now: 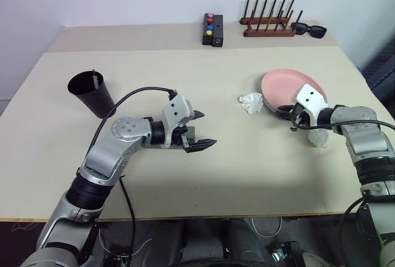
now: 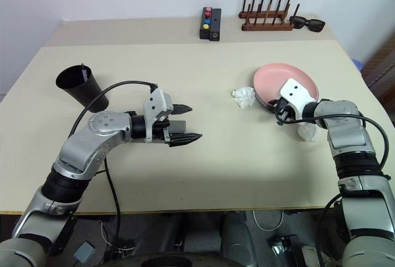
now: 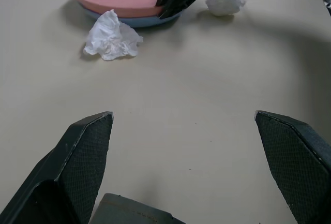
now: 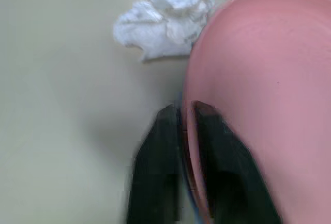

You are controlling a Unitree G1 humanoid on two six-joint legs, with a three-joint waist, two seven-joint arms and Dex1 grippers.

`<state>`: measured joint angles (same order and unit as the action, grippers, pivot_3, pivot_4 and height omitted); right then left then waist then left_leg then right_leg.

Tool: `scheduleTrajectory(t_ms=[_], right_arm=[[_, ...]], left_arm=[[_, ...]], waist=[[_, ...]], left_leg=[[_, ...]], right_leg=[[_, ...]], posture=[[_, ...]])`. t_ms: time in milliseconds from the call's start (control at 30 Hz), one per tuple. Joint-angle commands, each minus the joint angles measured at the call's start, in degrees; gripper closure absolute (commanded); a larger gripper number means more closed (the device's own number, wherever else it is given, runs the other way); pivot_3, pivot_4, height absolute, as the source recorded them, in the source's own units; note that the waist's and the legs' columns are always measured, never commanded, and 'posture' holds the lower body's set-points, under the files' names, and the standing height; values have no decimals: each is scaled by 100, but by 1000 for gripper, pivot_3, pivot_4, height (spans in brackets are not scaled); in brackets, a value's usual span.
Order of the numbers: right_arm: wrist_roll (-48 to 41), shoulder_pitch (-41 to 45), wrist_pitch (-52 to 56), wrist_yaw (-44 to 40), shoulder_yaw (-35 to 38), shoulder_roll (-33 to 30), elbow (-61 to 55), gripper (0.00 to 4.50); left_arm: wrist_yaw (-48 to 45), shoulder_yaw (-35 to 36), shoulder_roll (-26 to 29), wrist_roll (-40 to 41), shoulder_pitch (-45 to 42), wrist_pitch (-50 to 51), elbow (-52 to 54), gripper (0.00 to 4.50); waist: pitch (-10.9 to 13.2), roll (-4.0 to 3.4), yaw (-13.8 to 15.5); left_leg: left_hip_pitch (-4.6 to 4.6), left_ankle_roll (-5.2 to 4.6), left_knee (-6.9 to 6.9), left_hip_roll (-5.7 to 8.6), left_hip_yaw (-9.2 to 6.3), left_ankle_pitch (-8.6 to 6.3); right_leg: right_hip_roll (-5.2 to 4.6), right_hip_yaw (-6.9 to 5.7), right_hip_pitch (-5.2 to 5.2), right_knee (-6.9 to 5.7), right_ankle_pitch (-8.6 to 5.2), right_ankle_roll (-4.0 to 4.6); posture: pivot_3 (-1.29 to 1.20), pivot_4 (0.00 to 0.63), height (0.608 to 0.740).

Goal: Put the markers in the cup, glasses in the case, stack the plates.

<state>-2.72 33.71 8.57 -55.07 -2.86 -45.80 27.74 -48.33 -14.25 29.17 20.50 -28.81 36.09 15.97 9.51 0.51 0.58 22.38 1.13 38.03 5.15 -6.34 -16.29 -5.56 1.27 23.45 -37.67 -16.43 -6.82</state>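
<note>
The tall black cup (image 1: 91, 93) stands at the table's left with a thin dark marker (image 1: 94, 77) sticking up inside it. My left gripper (image 1: 200, 130) hovers open over the table's middle, nothing between its fingers. A grey case (image 3: 129, 213) lies closed just under its base. The pink plate (image 1: 287, 82) rests on the light blue plate (image 3: 135, 21) at the right. My right gripper (image 1: 295, 119) is at the pink plate's near rim. The glasses are in view.
One crumpled white tissue (image 1: 251, 102) lies left of the plates, another (image 1: 319, 137) beside my right wrist. At the table's back stand a black box with coloured buttons (image 1: 213, 29), a wooden peg rack (image 1: 268, 25) and black sunglasses (image 1: 309, 30).
</note>
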Motion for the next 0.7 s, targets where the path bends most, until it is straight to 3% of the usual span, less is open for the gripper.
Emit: scheduleTrajectory(t_ms=[33, 133, 300, 500, 700], right_arm=[[-63, 144, 22, -56, 207, -174, -127, 2057], [-94, 131, 116, -44, 274, -219, -237, 614], [-249, 66, 490, -46, 489, -336, -621, 614], [-991, -126, 1465, -88, 1250, -524, -1555, 614], [-1260, -1034, 2053, -325, 1754, -1120, -2043, 614]], left_arm=[[8, 136, 27, 39, -6, -20, 183, 0], [3, 141, 29, 42, -10, -25, 172, 0], [-10, 138, 29, 33, -15, -52, 140, 0], [-16, 112, 6, 7, -20, -95, 65, 0], [-100, 55, -37, 40, -13, -157, 58, 0]], waist=[[0, 0, -5], [0, 0, -7], [0, -1, -4], [0, -1, 9], [1, 0, 26]], left_leg=[[0, 0, 0, 0, 0, 0], [0, 0, -1, 0, 0, 0], [0, 0, -2, 0, 0, 0], [1, 0, -2, -1, -1, 0], [6, -6, -2, 0, -8, -3]], right_leg=[[0, 0, 0, 0, 0, 0], [0, 0, 0, 0, 0, 0], [0, 0, 1, 1, 0, 0], [-1, 0, 0, 3, 0, 0], [-2, -2, -7, 15, 0, 0]], posture=[[0, 150, 740], [0, 150, 740], [0, 150, 740], [0, 150, 740], [0, 150, 740]])
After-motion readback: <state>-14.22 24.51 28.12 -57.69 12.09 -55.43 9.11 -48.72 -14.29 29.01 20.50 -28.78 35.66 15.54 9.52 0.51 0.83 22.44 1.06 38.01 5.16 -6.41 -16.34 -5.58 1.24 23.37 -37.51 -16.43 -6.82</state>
